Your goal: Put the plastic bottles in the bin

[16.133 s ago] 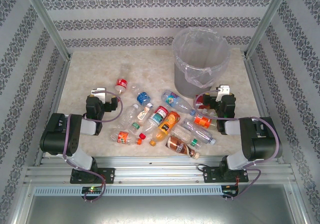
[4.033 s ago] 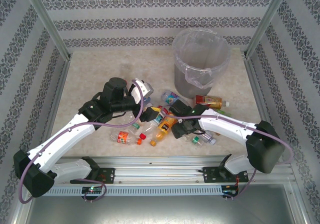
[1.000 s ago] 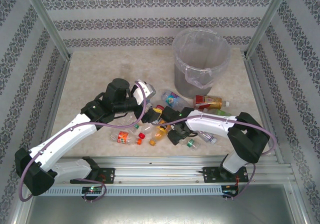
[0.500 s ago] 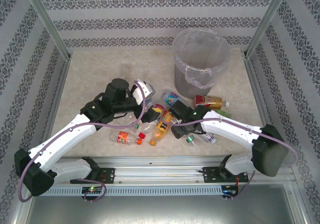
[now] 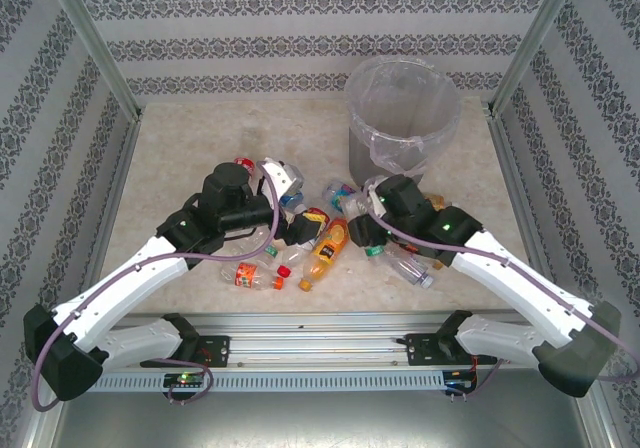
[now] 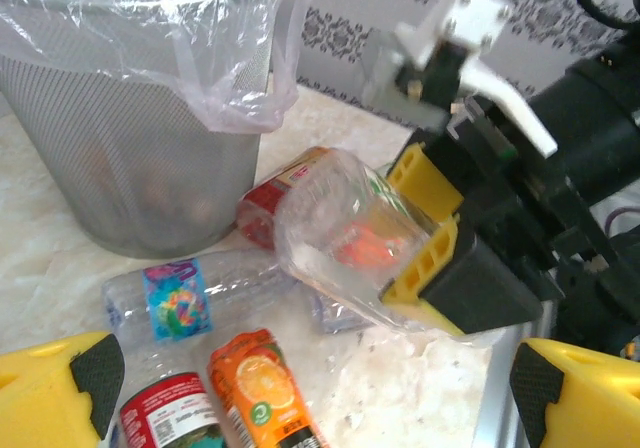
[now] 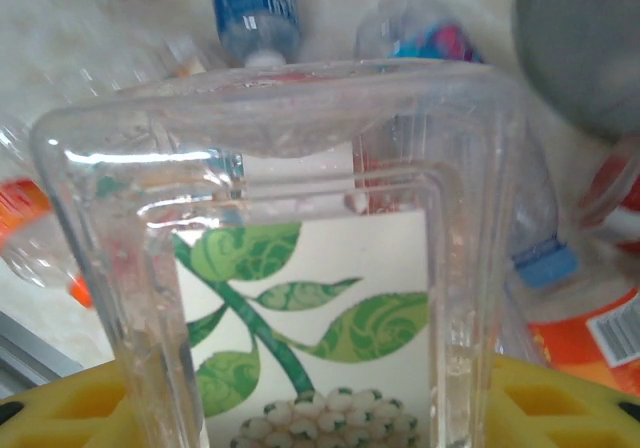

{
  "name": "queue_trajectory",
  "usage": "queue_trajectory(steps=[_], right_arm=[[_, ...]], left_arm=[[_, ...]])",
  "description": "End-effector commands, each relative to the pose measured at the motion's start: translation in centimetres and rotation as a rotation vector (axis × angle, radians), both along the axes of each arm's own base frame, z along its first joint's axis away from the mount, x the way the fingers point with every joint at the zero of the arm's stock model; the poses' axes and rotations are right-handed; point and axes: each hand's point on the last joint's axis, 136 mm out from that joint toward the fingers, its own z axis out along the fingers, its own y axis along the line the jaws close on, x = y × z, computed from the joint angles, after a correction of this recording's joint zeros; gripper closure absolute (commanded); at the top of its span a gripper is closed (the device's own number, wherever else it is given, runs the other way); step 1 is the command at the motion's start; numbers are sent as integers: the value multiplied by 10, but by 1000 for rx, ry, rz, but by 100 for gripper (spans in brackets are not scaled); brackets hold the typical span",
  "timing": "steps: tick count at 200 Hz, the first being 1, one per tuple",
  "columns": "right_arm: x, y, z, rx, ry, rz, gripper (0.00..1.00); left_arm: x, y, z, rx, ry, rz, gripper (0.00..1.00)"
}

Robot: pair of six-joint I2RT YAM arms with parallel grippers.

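Arms are being held stretched from the near edge over the middle of the desk (image 5: 200, 138). A clear bottle (image 6: 330, 233) with a green-leaf label is being clamped above the desk, near the bin (image 6: 120, 148), by the right tool (image 6: 405, 223), long axis across the fingers (image 6: 430, 263), base pointing out to one side. The left tool (image 6: 315, 383) is being held wide over the loose bottles (image 5: 327, 250), gripping nothing.
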Motion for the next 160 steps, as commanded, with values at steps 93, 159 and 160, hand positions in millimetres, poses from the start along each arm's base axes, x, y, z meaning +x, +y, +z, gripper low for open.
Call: queue_trajectory(steps=[93, 159, 160], right_arm=[[70, -24, 182, 183, -378, -89, 43], [145, -57, 225, 2, -494, -218, 44], [146, -57, 225, -1, -493, -218, 44]], left_arm=[[-22, 1, 67, -351, -80, -28, 0], [-27, -1, 66, -360, -91, -67, 0], [-26, -1, 66, -360, -91, -66, 0]])
